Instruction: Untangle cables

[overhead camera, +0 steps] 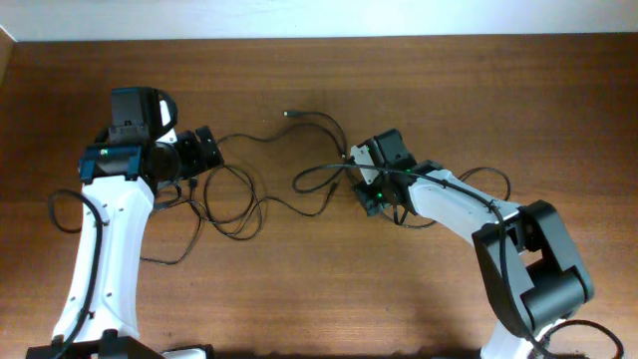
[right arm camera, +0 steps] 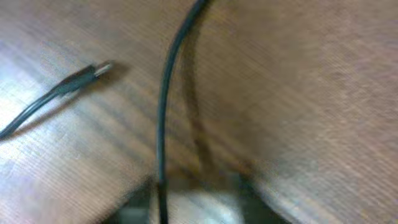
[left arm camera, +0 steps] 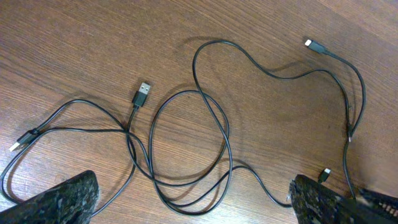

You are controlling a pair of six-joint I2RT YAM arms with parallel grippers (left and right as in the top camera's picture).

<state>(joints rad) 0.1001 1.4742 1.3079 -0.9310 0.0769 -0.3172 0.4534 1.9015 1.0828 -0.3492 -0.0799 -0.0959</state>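
Several thin black cables (overhead camera: 242, 207) lie in loose overlapping loops on the wooden table between the arms. One strand ends in a small plug (overhead camera: 288, 114) at the back. In the left wrist view the loops (left arm camera: 211, 134) cross each other, with a USB plug (left arm camera: 142, 95) and a small plug (left arm camera: 313, 45). My left gripper (overhead camera: 207, 150) is open wide above the loops' left part and holds nothing (left arm camera: 196, 208). My right gripper (overhead camera: 356, 163) sits on a strand at the loops' right end. In the blurred right wrist view a cable (right arm camera: 165, 112) runs down into its jaws (right arm camera: 186, 205); a plug (right arm camera: 99, 70) lies to the left.
Thicker black arm cords hang beside the left arm (overhead camera: 62, 214) and the right arm (overhead camera: 490, 181). The table's back edge meets a white wall (overhead camera: 319, 15). The arm bases stand at the front left and front right.
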